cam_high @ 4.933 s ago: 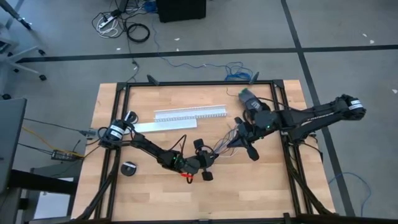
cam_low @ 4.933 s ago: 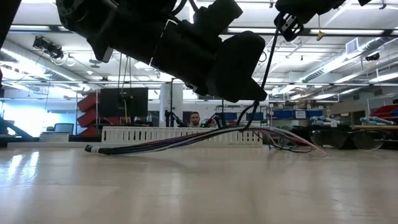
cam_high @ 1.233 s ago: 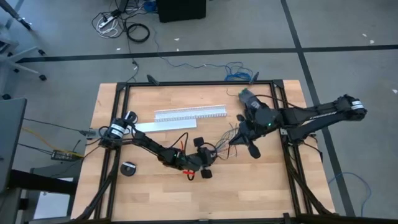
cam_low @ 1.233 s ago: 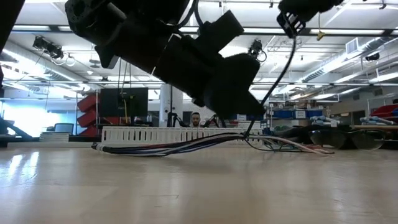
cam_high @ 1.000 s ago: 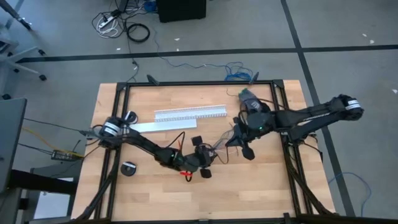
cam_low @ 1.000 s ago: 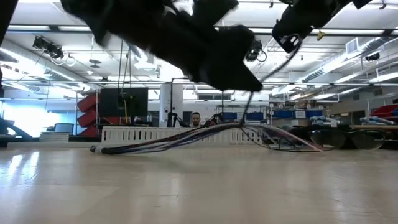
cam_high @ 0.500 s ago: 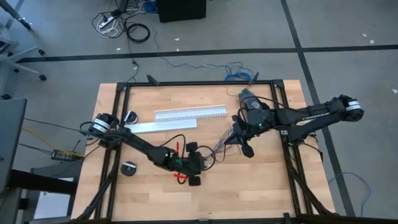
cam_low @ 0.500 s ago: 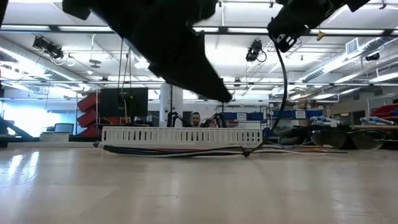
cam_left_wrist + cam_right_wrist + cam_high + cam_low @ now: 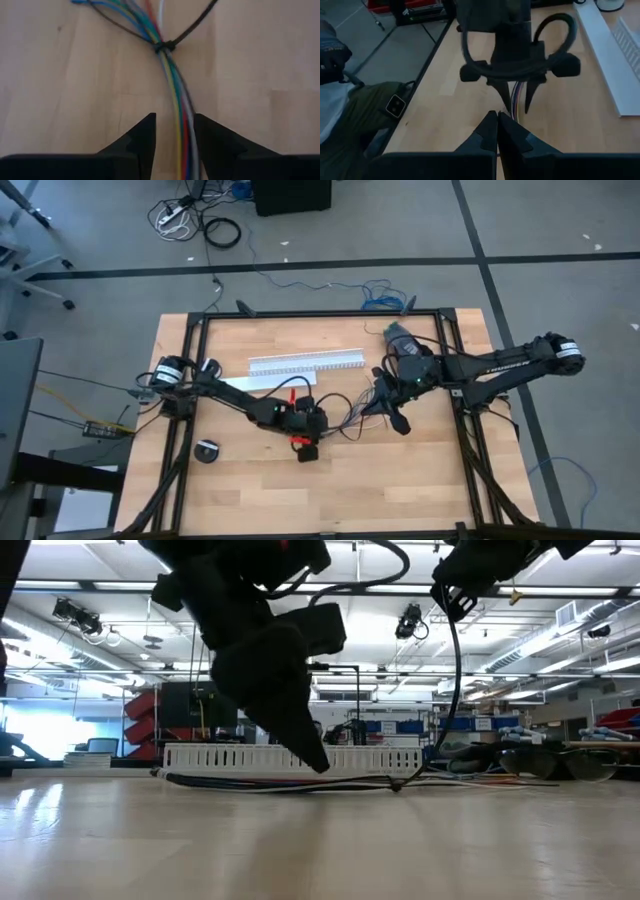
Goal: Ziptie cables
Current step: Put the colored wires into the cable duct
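Note:
The cables [image 9: 172,85] lie as one coloured bunch on the table [image 9: 345,418], flat in the low view [image 9: 260,783]. The black ziptie is looped round them, with its head [image 9: 163,46] on the bunch. Its thin tail [image 9: 448,690] rises to my right gripper [image 9: 462,590], which is shut above the table [image 9: 385,408]. My left gripper [image 9: 175,117] is open and points steeply down over the bunch [image 9: 303,442]. One finger stands on each side of the wires, left of the ziptie's head. My left gripper has the wires running between its fingers, close along one finger [image 9: 207,145]; I cannot tell whether it touches them. My right gripper pinches the ziptie's tail end [image 9: 455,615] between its shut fingers, held well above the table. The strip curves down from there to its loop on the bunch [image 9: 398,785].
The white slotted channel [image 9: 305,363] and a flat white strip [image 9: 265,383] lie behind the cables at the far side. A black round object [image 9: 207,451] sits at the near left. A person [image 9: 350,110] stands beyond the table's edge in the right wrist view.
My left gripper has gone toward the table's left along the bunch and tipped steeply down. The middle of the cables, raised in an arch a second ago, has sunk flat onto the table. The ziptie's tail stays up at my right gripper.

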